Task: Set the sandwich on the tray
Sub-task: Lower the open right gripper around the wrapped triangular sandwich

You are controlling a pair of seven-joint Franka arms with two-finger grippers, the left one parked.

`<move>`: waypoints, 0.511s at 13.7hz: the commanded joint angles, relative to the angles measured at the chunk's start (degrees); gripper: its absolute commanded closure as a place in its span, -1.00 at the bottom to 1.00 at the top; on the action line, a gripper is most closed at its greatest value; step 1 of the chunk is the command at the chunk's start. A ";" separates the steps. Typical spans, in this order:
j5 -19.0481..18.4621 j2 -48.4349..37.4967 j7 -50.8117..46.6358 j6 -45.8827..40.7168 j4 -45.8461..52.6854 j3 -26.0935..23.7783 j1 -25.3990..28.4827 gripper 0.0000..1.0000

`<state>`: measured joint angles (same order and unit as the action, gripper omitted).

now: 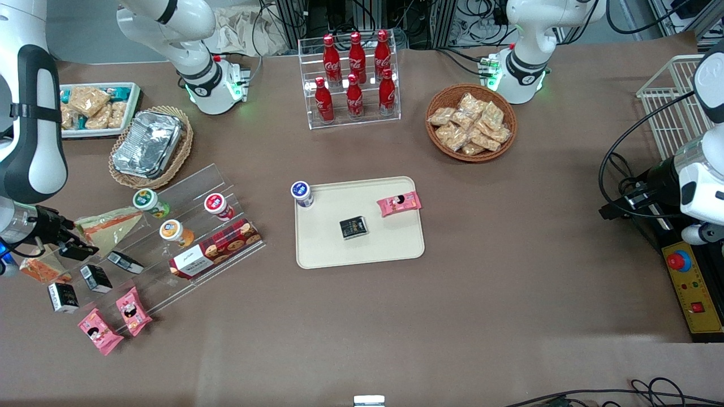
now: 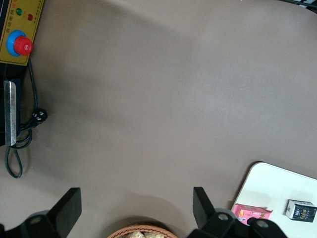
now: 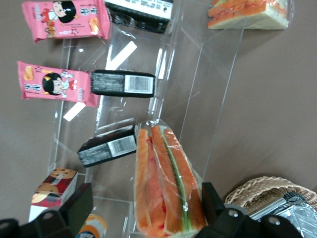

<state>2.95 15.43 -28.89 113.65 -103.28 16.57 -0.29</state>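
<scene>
The sandwich (image 1: 113,223), a large clear-wrapped wedge with orange and green filling, lies on the clear acrylic stepped shelf (image 1: 226,186) toward the working arm's end of the table. My right gripper (image 1: 70,240) is still well above the sandwich. In the right wrist view the gripper (image 3: 146,206) is open and its fingers appear either side of the sandwich (image 3: 166,183), not closed on it. The cream tray (image 1: 390,249) lies mid-table, holding a blue-capped bottle (image 1: 301,193), a black packet (image 1: 354,227) and a pink snack pack (image 1: 400,203). The tray's corner also shows in the left wrist view (image 2: 270,183).
A smaller orange wedge sandwich (image 1: 42,270) lies beside the gripper. The shelf holds bottles (image 1: 148,202), a cookie box (image 1: 215,249) and black packets (image 1: 124,262); pink packs (image 1: 116,319) lie near it. A foil container (image 1: 148,144) in a wicker basket, a cola rack (image 1: 353,79) and a snack basket (image 1: 471,122) stand farther back.
</scene>
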 commanded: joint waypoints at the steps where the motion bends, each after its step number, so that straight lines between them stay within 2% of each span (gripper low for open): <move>1: -0.84 -2.43 0.86 1.57 -3.24 -0.31 -0.58 -0.95; 4: -0.84 -2.25 0.86 1.49 -3.59 -0.31 -0.58 -0.92; 5: -0.84 -2.16 0.86 1.49 -3.50 -0.31 -0.50 -0.84; 6: -0.93 -1.99 1.03 1.31 -3.07 -0.31 -0.50 -0.60; 7: -0.84 -1.99 1.90 1.14 -2.45 -0.40 -0.58 -0.20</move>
<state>2.94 14.75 -28.31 113.99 -104.88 16.56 -0.58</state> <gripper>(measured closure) 0.194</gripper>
